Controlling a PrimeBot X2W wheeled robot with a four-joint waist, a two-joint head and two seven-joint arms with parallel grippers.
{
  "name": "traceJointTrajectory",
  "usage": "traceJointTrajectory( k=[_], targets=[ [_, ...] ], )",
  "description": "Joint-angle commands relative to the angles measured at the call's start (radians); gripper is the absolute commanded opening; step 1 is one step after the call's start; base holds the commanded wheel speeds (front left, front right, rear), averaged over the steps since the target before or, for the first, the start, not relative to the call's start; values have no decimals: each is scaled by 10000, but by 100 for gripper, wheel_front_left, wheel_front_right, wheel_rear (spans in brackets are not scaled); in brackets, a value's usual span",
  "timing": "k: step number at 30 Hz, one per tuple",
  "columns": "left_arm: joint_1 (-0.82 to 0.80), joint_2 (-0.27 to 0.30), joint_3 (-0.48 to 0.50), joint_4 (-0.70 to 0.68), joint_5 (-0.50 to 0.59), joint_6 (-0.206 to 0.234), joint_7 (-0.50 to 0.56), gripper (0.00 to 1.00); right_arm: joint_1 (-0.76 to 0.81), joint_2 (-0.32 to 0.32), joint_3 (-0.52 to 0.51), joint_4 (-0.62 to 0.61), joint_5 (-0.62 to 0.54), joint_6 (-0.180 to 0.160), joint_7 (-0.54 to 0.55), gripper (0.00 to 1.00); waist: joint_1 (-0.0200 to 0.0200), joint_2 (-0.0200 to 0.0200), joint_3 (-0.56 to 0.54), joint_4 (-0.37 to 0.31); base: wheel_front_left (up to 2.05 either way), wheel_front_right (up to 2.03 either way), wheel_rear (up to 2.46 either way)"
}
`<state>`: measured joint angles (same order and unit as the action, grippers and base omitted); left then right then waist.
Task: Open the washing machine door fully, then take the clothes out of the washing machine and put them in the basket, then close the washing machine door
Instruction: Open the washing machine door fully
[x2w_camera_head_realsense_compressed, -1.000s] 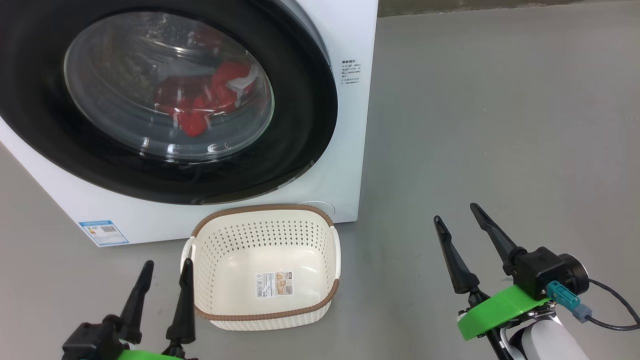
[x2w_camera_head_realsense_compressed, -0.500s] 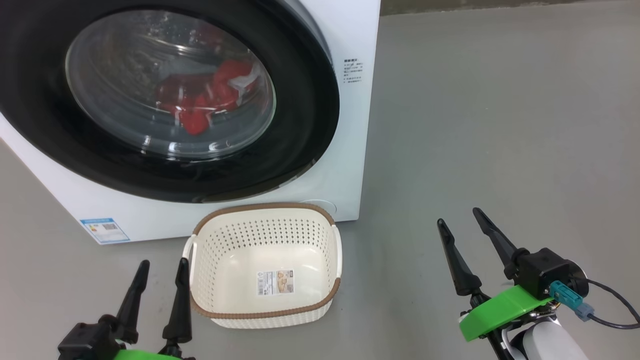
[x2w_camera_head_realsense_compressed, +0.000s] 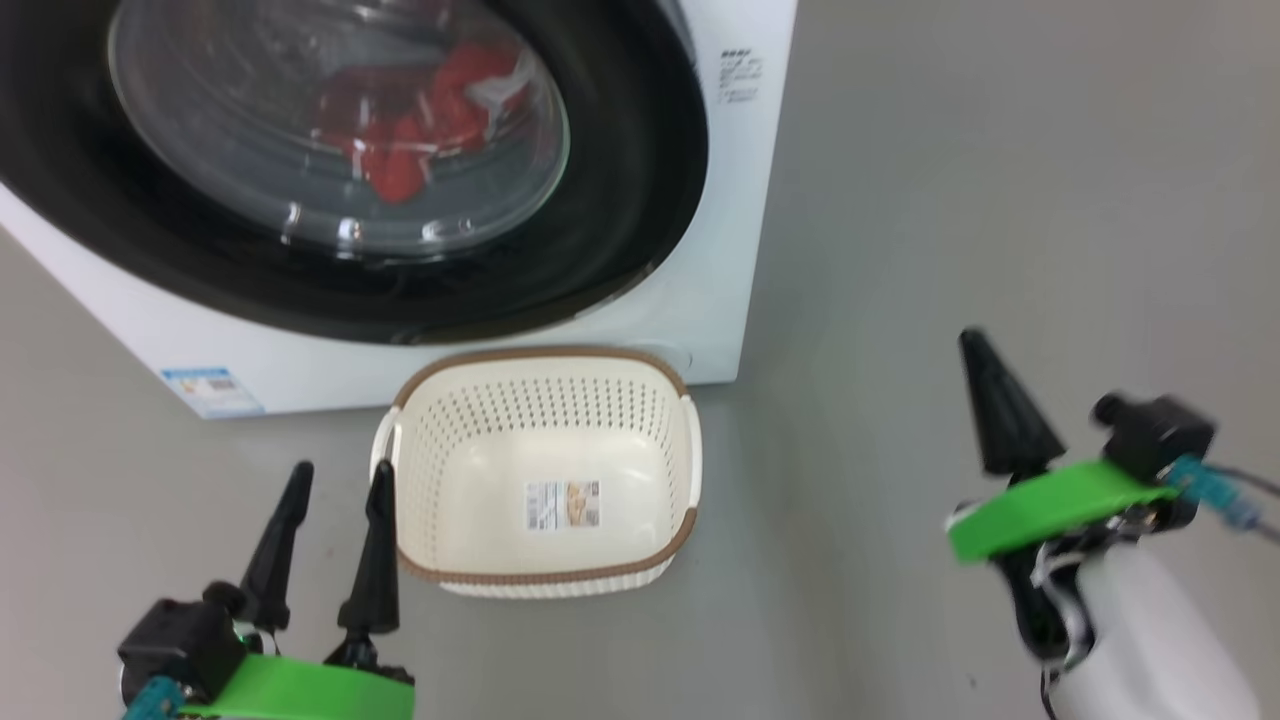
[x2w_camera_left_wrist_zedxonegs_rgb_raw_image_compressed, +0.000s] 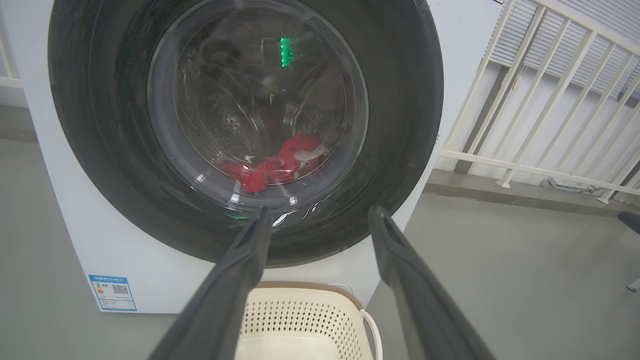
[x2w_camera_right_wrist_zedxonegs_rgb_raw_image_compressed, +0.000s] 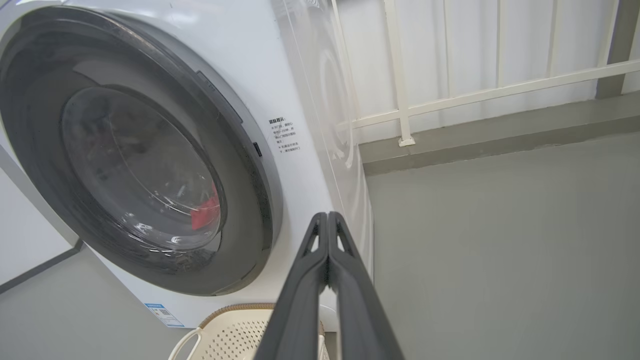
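Observation:
The white washing machine (x2w_camera_head_realsense_compressed: 725, 250) stands at upper left, and its door (x2w_camera_head_realsense_compressed: 630, 200), black-rimmed, lies shut against the front. Through the glass window I see the red clothes (x2w_camera_head_realsense_compressed: 410, 150) in the drum. The cream basket (x2w_camera_head_realsense_compressed: 560, 410) sits empty on the floor just before the machine. My left gripper (x2w_camera_head_realsense_compressed: 340, 475) hangs open beside the basket's left side, apart from it. My right gripper (x2w_camera_head_realsense_compressed: 975, 345) is shut on nothing, out on the bare floor to the right. In the left wrist view the open left gripper (x2w_camera_left_wrist_zedxonegs_rgb_raw_image_compressed: 320, 212) points at the door (x2w_camera_left_wrist_zedxonegs_rgb_raw_image_compressed: 85, 125) and clothes (x2w_camera_left_wrist_zedxonegs_rgb_raw_image_compressed: 272, 167). In the right wrist view the shut right gripper (x2w_camera_right_wrist_zedxonegs_rgb_raw_image_compressed: 327, 216) points at the machine's right front corner (x2w_camera_right_wrist_zedxonegs_rgb_raw_image_compressed: 310, 165).
A blue label (x2w_camera_head_realsense_compressed: 212, 390) marks the machine's lower left front. A white railing (x2w_camera_right_wrist_zedxonegs_rgb_raw_image_compressed: 400, 75) on a raised grey kerb (x2w_camera_right_wrist_zedxonegs_rgb_raw_image_compressed: 500, 140) runs behind and to the right of the machine. Grey floor (x2w_camera_head_realsense_compressed: 1000, 150) stretches to the right.
My right gripper has shut its fingers and risen in the picture. The head camera has shifted, so machine and basket sit higher. The left gripper stays open.

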<state>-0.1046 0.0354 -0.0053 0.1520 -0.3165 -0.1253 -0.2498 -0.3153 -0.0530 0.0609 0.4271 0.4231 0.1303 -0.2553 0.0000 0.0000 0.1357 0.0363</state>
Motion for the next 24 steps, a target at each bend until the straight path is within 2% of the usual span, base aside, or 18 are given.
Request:
traceJointTrajectory(
  k=[1, 6, 13, 18, 24],
  targets=[
    [-425, 149, 260, -343, -67, -54, -120, 100, -472, 27, 108, -124, 334, 4, -65, 0, 0, 0, 400, 241, 0, 0, 0],
    [-755, 149, 185, -449, -128, -54, -120, 100, -1403, 27, -70, 288, 2345, 4, -65, 0, 0, 0, 989, 523, 0, 0, 0],
    [-1137, 149, 143, -748, -419, -54, -120, 100, -2833, -193, 532, 945, 4635, 4, -4, 0, 0, 0, 1714, 837, 0, 0, 0],
    [-1381, 149, 133, -960, -425, -54, -120, 100, -4057, -633, 1068, 879, 7225, 4, 1317, 0, 0, 0, 2375, 1021, 0, 0, 0],
    [-1721, 148, 152, -1058, -590, -6, -120, 100, -5133, -916, 1141, 895, 9190, 4, 2753, 0, 0, 0, 2944, 1190, 0, 0, 0]
  ],
)
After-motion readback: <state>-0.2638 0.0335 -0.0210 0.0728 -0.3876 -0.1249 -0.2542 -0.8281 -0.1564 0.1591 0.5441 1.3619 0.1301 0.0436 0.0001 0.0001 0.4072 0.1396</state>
